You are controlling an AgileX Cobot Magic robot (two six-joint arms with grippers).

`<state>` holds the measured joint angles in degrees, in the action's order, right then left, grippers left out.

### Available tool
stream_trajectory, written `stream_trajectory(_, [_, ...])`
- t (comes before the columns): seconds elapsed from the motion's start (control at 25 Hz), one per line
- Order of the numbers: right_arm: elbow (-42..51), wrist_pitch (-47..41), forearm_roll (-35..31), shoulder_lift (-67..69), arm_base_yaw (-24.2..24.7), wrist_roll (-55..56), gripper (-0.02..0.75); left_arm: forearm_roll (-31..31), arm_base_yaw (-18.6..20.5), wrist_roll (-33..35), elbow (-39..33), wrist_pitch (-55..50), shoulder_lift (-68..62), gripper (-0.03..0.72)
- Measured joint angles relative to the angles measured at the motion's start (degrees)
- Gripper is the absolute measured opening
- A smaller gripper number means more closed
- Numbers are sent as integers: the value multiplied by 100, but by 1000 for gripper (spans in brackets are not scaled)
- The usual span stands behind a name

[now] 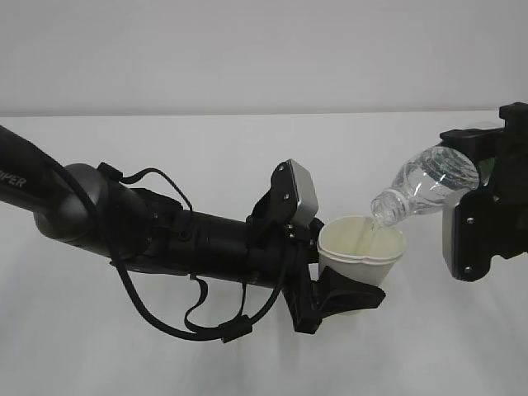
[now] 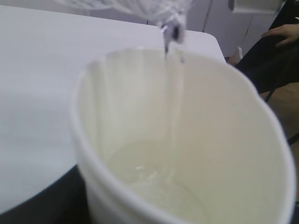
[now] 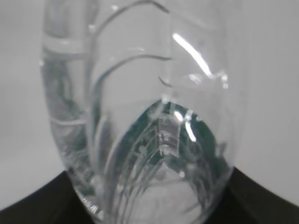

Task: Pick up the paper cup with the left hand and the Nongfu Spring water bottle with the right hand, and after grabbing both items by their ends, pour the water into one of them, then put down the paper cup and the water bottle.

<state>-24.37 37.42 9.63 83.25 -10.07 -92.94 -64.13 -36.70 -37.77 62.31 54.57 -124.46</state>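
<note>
At the left of the exterior view, the left hand reaches in low and level, its black fingers clamped around the lower body of the paper cup, which stands upright with its mouth open to the ceiling. Inside the cup, seen from the left wrist, a shallow pool of water lies at the bottom and a thin stream runs down into it from above.

Up and to the right of that gripper, the Nongfu Spring water bottle hangs tilted, its long axis sloping down toward the cup, with the bare neck just over the far side of the rim and not touching it, as far as this angle shows. Its base end sits in the right hand, whose jaws are closed on the bottle; one black finger shows over the top of the bottle, the other is hidden behind the grey plate.

The pour looks under way. What matters next is that the neck stays above the cup's opening while the bottle is levelled, since the mouth sits near the rim's edge and a drift rightward would spill onto the table.
</note>
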Motion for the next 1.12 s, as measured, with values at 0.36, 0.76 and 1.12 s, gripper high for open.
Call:
stream_trajectory(0.36, [0,21,0,0,0,0,447,0,0,0,0,0,0,452])
stream_trajectory(0.76, [0,25,0,0,0,0,447,0,0,0,0,71,0,452])
stream_trajectory(1.12, [0,34,0,0,0,-13,447,0,0,0,0,71,0,452])
